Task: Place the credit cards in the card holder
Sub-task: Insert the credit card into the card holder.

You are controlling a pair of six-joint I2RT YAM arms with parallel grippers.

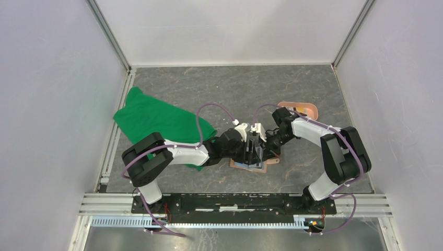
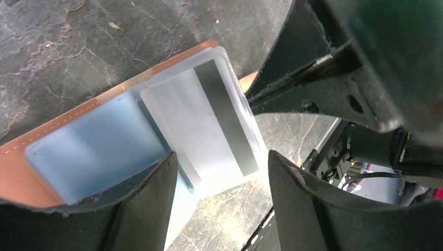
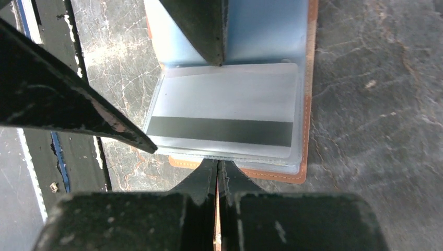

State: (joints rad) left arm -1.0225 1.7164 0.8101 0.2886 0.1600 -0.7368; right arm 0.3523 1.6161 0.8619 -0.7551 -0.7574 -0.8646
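Note:
The tan-orange card holder (image 1: 267,163) lies open on the table, blue-grey pockets up. It also shows in the left wrist view (image 2: 62,121) and the right wrist view (image 3: 307,104). A white credit card with a dark stripe (image 3: 224,112) lies flat on its one half, seemingly inside a clear sleeve, and also shows in the left wrist view (image 2: 206,123). My left gripper (image 2: 222,201) is open and empty just above the card's near end. My right gripper (image 3: 217,175) is shut at the sleeve's edge, by the card's dark stripe. Other cards show partly in the tray at the back right.
A green cloth (image 1: 156,121) lies at the left behind my left arm. A salmon-pink oval tray (image 1: 308,107) sits at the back right, partly hidden by my right arm. White walls enclose the table. The two grippers (image 1: 256,146) nearly touch.

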